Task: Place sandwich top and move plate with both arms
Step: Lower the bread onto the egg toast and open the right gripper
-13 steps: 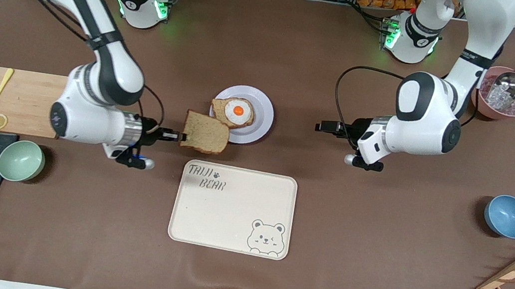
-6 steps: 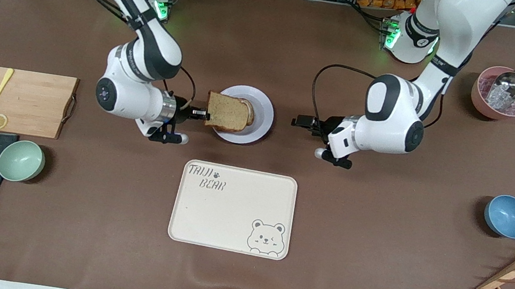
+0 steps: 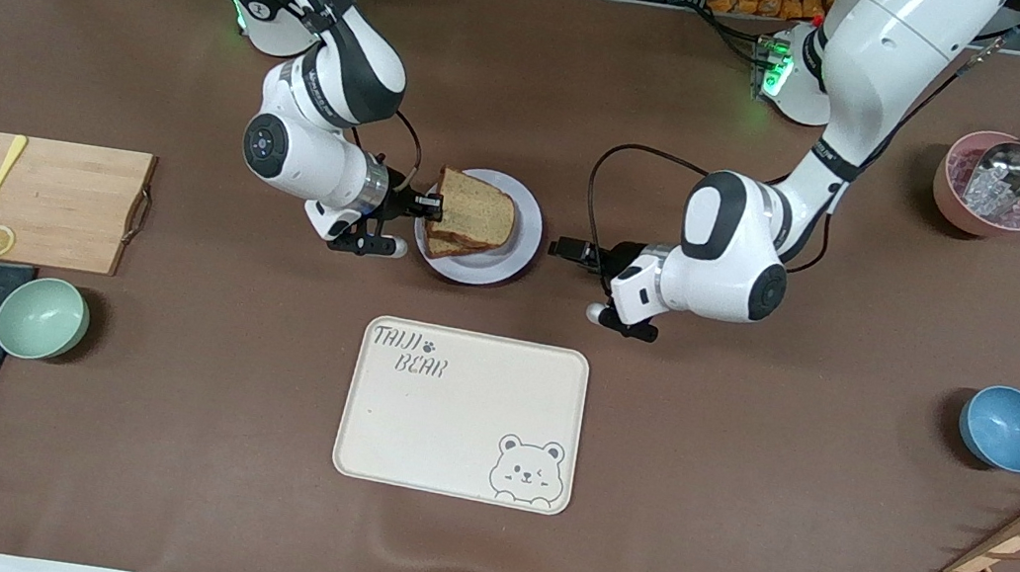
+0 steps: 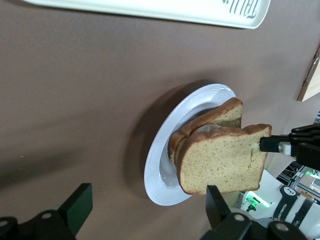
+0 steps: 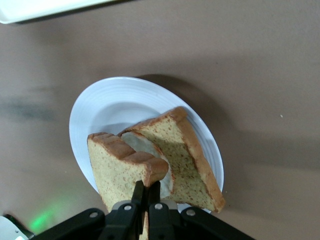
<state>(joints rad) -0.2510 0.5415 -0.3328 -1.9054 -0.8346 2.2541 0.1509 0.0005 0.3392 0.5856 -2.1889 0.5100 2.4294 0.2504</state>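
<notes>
A brown table (image 3: pixel 688 511) bears the plate (image 3: pixel 528 229), tray (image 3: pixel 459 438), bowls and cutting board (image 3: pixel 63 198).

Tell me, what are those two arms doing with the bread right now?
Right gripper shut on the sandwich top, over the egg slice on the plate. Left gripper open beside the plate. Nothing in the way.

1. The plate (image 3: pixel 526 228) is sitting mid-table, farther from the front camera than the tray (image 3: pixel 462 414).
2. The egg-topped bread slice (image 5: pixel 187 162) is lying on the plate.
3. The sandwich top (image 3: pixel 474 216) is hanging tilted over that slice, pinched at its edge by the right gripper (image 3: pixel 430 206).
4. The left gripper (image 3: pixel 563 250) is hovering just beside the plate, toward the left arm's end.
</notes>
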